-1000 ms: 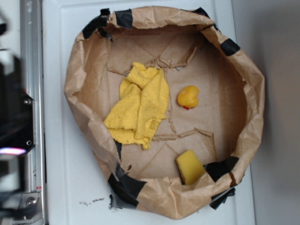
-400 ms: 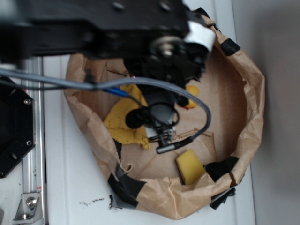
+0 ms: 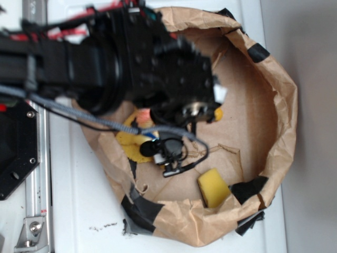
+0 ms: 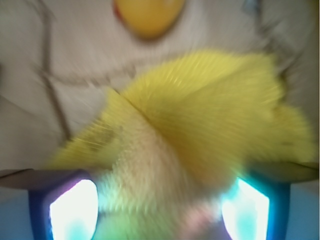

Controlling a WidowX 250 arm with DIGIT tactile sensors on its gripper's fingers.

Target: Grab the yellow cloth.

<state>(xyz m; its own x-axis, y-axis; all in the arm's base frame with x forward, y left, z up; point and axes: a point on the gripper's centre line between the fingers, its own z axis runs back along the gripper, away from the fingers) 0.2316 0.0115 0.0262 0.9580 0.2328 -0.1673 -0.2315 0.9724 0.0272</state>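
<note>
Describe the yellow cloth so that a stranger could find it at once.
Look inside the brown paper basin with black tape patches. The yellow cloth lies on its left floor, mostly under the black arm. Unlike the rubber duck and sponge block, it is soft, crumpled and fuzzy.

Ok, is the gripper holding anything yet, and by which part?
Cannot tell. In the blurred wrist view the yellow cloth lies between the two fingers, but whether they have closed on it is not visible.

The paper rim walls the basin; duck and sponge sit beside open floor at right.
</note>
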